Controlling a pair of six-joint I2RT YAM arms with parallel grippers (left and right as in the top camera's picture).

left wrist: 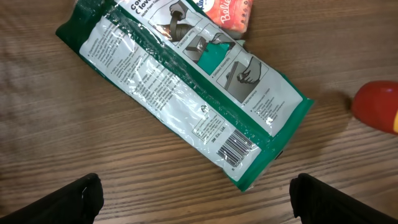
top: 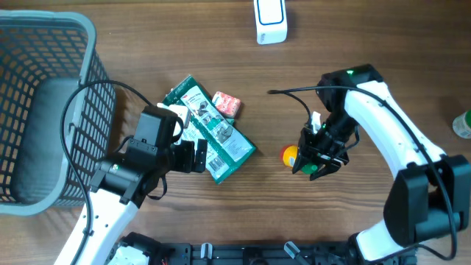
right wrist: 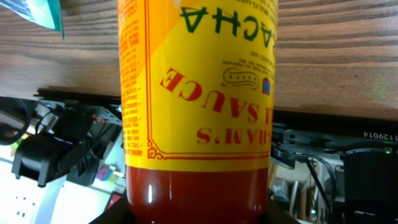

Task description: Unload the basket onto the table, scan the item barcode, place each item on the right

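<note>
Worktop (top: 346,29): brown wood grain seen from above; both of your arms reach in from the near edge.
Sauce bottle (right wrist: 199,93): red sauce under a yellow label that reads upside down to the wrist camera. It sits right of centre, between your right arm's fingers. No barcode shows on the face in view, so it likely needs turning.
Right hand (top: 313,163): opening around the sauce bottle and letting it go. You cannot tell whether the bottle is lifted or resting on the wood.
Scanner (top: 271,20): white unit at the far edge, well apart from the bottle; the bottle would have to travel up to it.
Green packet (left wrist: 180,93): lies flat and slanted at the centre, white printed side up, its barcode (left wrist: 238,149) exposed near the lower corner. It looks like another item waiting for scanning.
Left hand (top: 193,156): spread wide and holding nothing, hovering at the packet's near end, seemingly placed to take it.
Small red pack (top: 227,104): touching the packet's far side.
Wire basket (top: 92,44): grey, at the left edge.
Green object (top: 463,124): cut off at the right edge, too little visible to name.
In the way: a black cable (top: 291,92) loops between bottle and scanner.
</note>
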